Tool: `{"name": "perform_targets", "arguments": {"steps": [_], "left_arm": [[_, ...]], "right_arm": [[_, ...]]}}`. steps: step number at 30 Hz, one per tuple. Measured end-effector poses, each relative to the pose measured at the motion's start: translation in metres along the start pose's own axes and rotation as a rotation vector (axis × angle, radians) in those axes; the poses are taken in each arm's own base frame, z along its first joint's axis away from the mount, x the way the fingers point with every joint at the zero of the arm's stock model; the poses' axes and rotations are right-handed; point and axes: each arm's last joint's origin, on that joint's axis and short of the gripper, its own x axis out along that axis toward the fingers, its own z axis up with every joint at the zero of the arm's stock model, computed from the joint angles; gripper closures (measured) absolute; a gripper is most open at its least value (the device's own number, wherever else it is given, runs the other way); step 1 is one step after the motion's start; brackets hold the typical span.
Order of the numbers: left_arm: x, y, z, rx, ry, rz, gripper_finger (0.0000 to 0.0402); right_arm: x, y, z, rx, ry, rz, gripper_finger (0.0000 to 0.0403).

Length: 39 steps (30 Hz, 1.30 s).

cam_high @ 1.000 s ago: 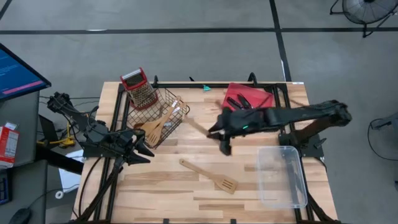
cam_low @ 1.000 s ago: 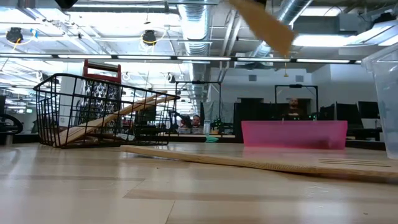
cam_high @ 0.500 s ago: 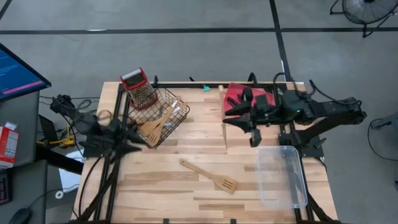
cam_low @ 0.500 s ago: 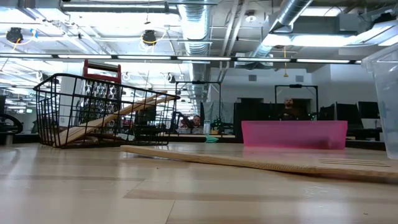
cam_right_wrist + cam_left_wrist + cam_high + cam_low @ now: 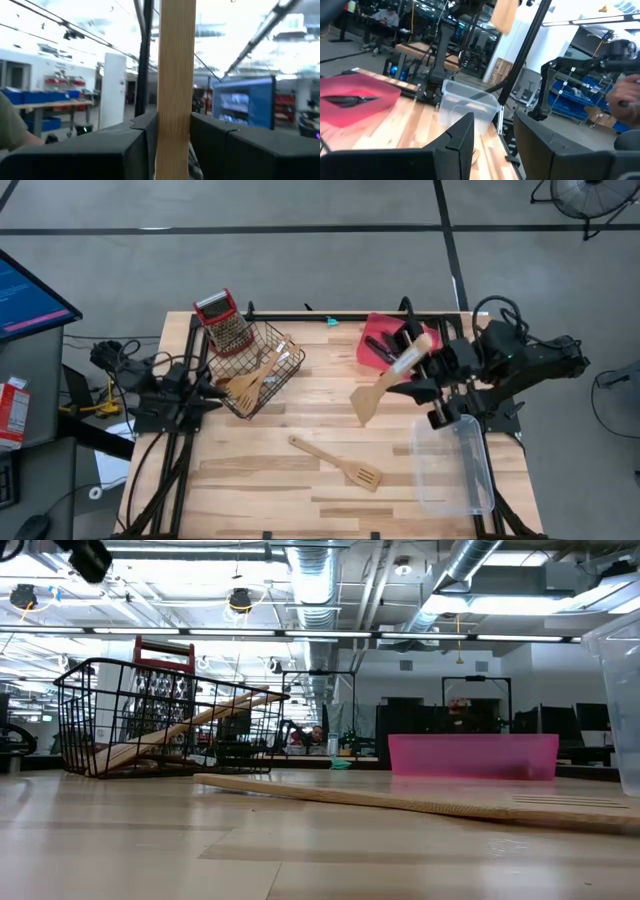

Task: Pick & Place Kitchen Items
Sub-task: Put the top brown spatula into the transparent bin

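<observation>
Right tool (image 5: 428, 366) pinched the handle of a pale wooden spatula (image 5: 385, 384), held in the air over the worktop (image 5: 300, 480) between the red tray (image 5: 385, 330) and the clear bin (image 5: 455, 470); blade pointed toward the worktop's middle. In the right wrist view the handle (image 5: 175, 90) sat clamped between both fingers (image 5: 110, 150), blade cut off. Items on the tray were dark and hard to identify. Wire basket (image 5: 255, 365) held a slotted wooden spatula (image 5: 245, 383) and at least one more wooden piece; a red-topped grater (image 5: 225, 320) stood at its far edge. Bin looked empty. A second slotted spatula (image 5: 338, 462) lay flat on the worktop. Left tool (image 5: 490, 145) waited at the left edge, fingers mostly closed, holding nothing. Versus a second ago: right arm had pulled back toward the bin, spatula swung round; left arm had retracted.
</observation>
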Motion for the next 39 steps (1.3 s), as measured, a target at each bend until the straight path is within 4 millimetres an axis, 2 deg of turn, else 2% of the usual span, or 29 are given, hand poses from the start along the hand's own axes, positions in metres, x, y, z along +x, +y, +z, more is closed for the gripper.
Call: {"name": "perform_targets", "arguments": {"steps": [6,23,39], "left_arm": [[-0.001,0.008,-0.019,-0.001,0.009,0.022,0.0284],[-0.001,0.017,-0.042,0.004,0.023,0.051,0.0284],[0.007,0.029,-0.087,-0.079,0.109,0.137,0.0284]], "right_arm": [[-0.001,0.002,0.008,-0.004,-0.088,0.087,0.0305],[-0.003,0.02,0.016,0.116,-0.151,0.393,0.0305],[-0.004,0.034,0.017,0.132,-0.16,0.47,0.0305]]}}
